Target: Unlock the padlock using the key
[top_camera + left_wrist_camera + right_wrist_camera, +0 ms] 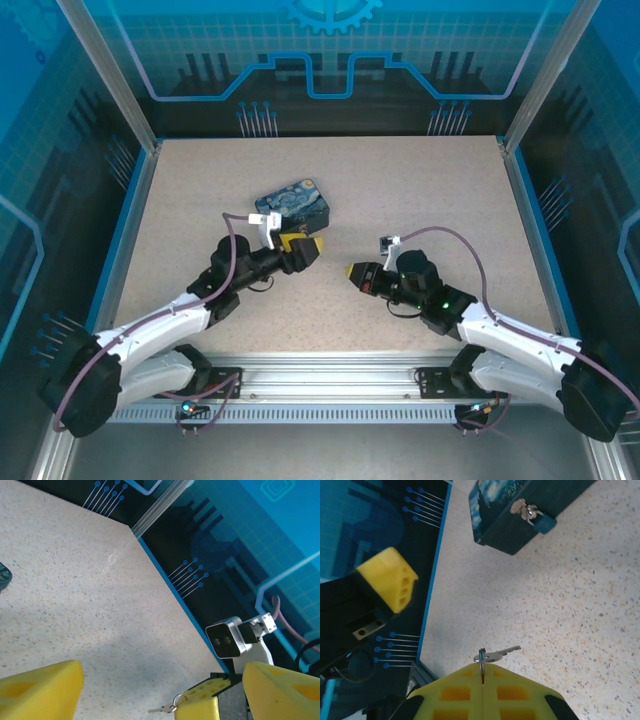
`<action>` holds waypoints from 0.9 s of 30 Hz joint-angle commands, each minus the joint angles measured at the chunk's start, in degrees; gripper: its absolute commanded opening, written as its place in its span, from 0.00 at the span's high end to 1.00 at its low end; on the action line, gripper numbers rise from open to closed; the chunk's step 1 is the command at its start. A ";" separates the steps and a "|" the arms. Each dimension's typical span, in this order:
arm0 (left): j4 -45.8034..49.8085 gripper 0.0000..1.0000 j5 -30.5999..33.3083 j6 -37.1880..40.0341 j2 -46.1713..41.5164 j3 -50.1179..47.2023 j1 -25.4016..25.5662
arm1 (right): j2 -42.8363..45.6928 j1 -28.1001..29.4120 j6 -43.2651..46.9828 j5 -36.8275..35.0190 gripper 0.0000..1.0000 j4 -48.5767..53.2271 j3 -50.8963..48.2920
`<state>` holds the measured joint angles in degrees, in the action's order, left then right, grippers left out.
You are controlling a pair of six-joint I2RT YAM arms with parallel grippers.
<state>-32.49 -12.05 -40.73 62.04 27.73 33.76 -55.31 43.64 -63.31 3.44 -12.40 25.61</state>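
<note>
The key (502, 653) is thin and silvery and hangs from a small ring (482, 659). My right gripper (482, 672) is shut on that ring, with the key sticking out sideways above the table. In the left wrist view the key (161, 709) shows at the tip of the right gripper's yellow finger (200, 702). The padlock (543, 523) has a bluish body and hangs on the silvery hasp of the painted tin (510, 525), well beyond the key. My left gripper (162, 680) is open, its yellow fingers (42, 690) wide apart and facing the right gripper (358, 272).
The starry-night tin (293, 203) lies mid-table, just behind the left gripper (300, 250). Speckled tabletop (420, 200) stretches to the right and back. A blue rim and glass walls (520, 190) enclose the table. The right wrist camera (227, 637) sits close ahead of the left gripper.
</note>
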 commanded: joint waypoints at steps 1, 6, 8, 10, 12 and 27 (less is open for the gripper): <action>-1.16 0.15 0.43 -12.59 1.32 3.00 0.28 | 1.43 -1.78 2.49 0.33 1.00 -5.63 0.71; 1.80 0.14 2.96 -25.72 1.33 4.51 0.39 | -0.13 -4.15 3.68 4.78 1.00 -9.49 2.56; 2.28 0.13 3.82 -29.63 0.77 4.61 0.36 | -0.73 -4.51 5.07 5.72 1.00 -9.19 4.18; 3.53 0.12 4.31 -33.12 0.44 5.04 0.35 | -1.47 -4.74 6.10 6.50 1.00 -8.70 5.89; 5.05 0.12 4.13 -36.58 0.49 5.59 0.39 | -2.91 -4.83 6.35 7.64 1.00 -8.95 7.51; -11.03 0.17 1.36 -36.01 6.53 4.08 0.48 | -15.36 -1.50 3.13 13.32 1.00 -14.56 15.56</action>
<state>-35.77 -9.32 -78.46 67.26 31.79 33.82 -69.58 40.82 -59.33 14.81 -24.21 38.48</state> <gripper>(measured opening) 0.829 0.049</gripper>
